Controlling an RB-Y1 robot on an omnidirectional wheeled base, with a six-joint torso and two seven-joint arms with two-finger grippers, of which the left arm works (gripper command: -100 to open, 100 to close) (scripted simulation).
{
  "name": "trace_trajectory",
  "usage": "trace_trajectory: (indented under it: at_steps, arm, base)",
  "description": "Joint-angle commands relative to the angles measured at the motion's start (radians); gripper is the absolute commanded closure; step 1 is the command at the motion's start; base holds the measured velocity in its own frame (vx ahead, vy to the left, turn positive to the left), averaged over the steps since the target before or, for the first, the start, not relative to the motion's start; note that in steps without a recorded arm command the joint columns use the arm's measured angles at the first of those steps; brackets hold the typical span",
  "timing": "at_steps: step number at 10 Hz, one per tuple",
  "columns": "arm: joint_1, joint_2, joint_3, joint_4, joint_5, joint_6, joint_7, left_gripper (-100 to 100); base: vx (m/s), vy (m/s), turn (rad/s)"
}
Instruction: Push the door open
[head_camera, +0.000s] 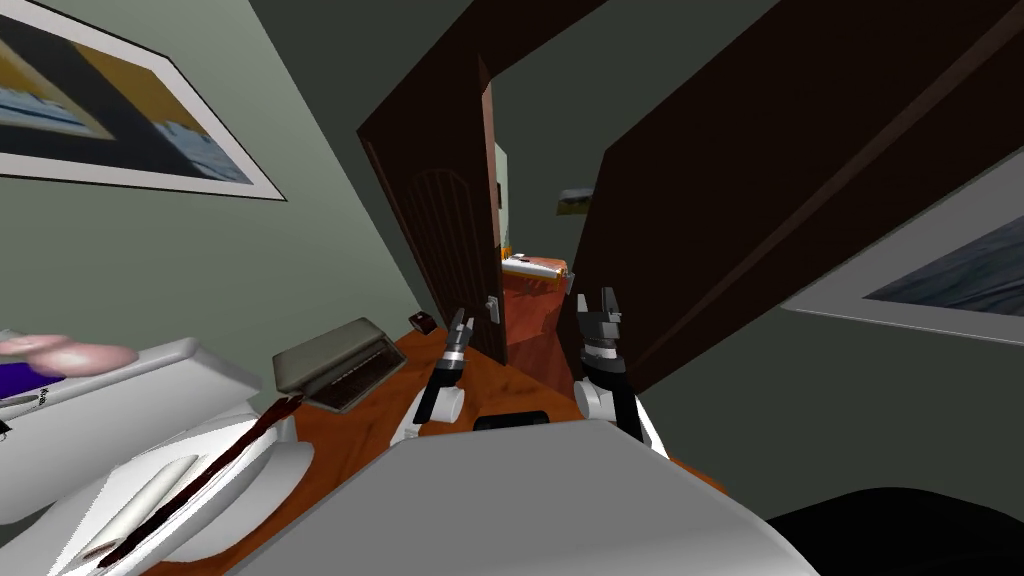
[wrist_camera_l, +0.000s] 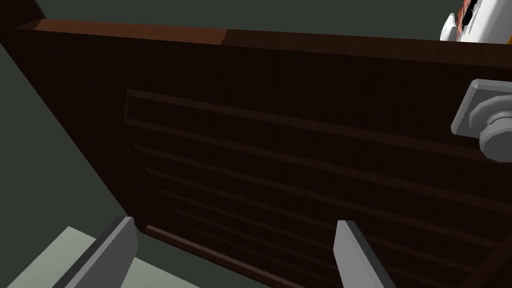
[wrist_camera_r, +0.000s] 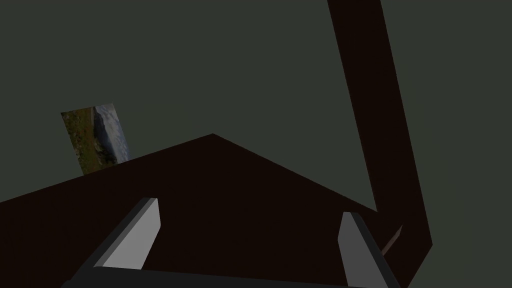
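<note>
The dark brown door (head_camera: 448, 250) stands ajar, swung away from me, and a gap to a room beyond shows past its edge. Its grey handle (head_camera: 492, 308) sits on the edge near the gap. My left gripper (head_camera: 460, 325) is open just in front of the door's slatted face (wrist_camera_l: 300, 165), with the handle (wrist_camera_l: 487, 120) off to one side of its fingers. My right gripper (head_camera: 602, 305) is open too, held up in front of a second dark brown door leaf (head_camera: 760, 180); in its wrist view the gripper (wrist_camera_r: 250, 235) faces that leaf (wrist_camera_r: 225, 200).
A white toilet (head_camera: 150, 470) stands close at my left, with a grey flat box (head_camera: 335, 365) and a small dark object (head_camera: 422, 322) on the orange floor beside it. An orange and white object (head_camera: 535, 270) lies beyond the gap. Walls close in on both sides.
</note>
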Motion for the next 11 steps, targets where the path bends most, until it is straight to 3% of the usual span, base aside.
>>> trace_trajectory:
  at_steps: [1, 11]
  arm:
    - [-0.013, 0.006, -0.015, 0.037, -0.003, 0.016, 0.006, -100]
    - [-0.089, 0.026, -0.080, 0.244, -0.018, 0.066, 0.030, -100]
  base:
    - [0.078, 0.117, -0.134]
    - [0.053, 0.095, -0.089]
